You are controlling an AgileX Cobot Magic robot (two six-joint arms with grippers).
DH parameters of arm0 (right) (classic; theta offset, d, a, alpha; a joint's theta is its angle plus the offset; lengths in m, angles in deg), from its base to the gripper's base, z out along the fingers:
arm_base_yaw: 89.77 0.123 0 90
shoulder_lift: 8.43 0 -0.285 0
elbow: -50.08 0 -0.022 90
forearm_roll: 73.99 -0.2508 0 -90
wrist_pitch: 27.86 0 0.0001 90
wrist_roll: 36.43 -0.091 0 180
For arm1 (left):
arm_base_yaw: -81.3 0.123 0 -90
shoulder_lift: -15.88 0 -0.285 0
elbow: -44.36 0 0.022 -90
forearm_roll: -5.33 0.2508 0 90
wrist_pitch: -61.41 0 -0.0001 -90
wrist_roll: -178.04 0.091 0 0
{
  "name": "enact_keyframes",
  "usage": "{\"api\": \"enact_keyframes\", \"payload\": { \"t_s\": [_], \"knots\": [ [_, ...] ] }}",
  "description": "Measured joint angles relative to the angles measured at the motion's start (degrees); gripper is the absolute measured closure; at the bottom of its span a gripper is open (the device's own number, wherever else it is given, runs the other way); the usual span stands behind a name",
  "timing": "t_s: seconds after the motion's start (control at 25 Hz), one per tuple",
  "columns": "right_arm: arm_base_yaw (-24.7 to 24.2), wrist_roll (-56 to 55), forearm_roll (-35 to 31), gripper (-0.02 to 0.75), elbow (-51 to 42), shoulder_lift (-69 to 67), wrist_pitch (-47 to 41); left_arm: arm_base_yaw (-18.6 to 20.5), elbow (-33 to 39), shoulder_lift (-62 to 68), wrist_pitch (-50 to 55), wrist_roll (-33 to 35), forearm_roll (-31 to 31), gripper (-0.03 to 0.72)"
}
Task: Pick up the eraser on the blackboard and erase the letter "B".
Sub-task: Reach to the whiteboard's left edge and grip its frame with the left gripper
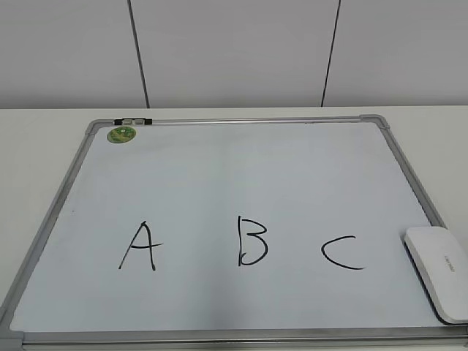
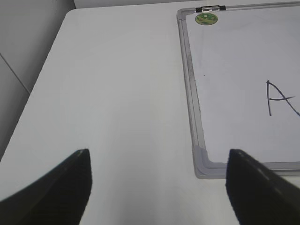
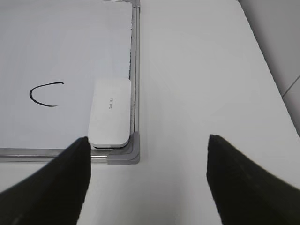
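Observation:
The blackboard (image 1: 219, 168) is a white dry-erase board with a grey frame, lying flat on the table. It bears black letters "A" (image 1: 139, 246), "B" (image 1: 251, 240) and "C" (image 1: 344, 252). The white eraser (image 1: 441, 271) lies on the board's near right corner; it also shows in the right wrist view (image 3: 110, 112). My right gripper (image 3: 147, 164) is open and empty above the bare table, just right of and nearer than that corner. My left gripper (image 2: 158, 176) is open and empty over the table beside the board's near left corner (image 2: 206, 164). Neither gripper shows in the exterior view.
A round green magnet (image 1: 121, 134) sits at the board's far left corner, next to a small black and silver clip (image 1: 131, 121) on the frame. The white table (image 2: 112, 93) extends left and right of the board. A wall stands behind.

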Motion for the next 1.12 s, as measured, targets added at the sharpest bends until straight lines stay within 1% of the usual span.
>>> {"api": "enact_keyframes", "payload": {
  "t_s": [0.28, 0.84, 0.96, 1.12],
  "knots": [
    [0.0, 0.0, 0.0, 0.147, 0.0, 0.0, 0.0, 0.0, 0.0, 0.0, 0.0, 0.0, 0.0, 0.023],
    [0.0, 0.0, 0.0, 0.147, 0.0, 0.0, 0.0, 0.0, 0.0, 0.21, 0.0, 0.0, 0.0, 0.073],
    [0.0, 0.0, 0.0, 0.147, 0.0, 0.0, 0.0, 0.0, -1.36, 1.03, -1.13, 0.0, -1.15, 0.075],
    [0.0, 0.0, 0.0, 0.147, 0.0, 0.0, 0.0, 0.0, -5.45, 6.65, -4.7, 0.0, -2.34, 0.076]
  ]
}}
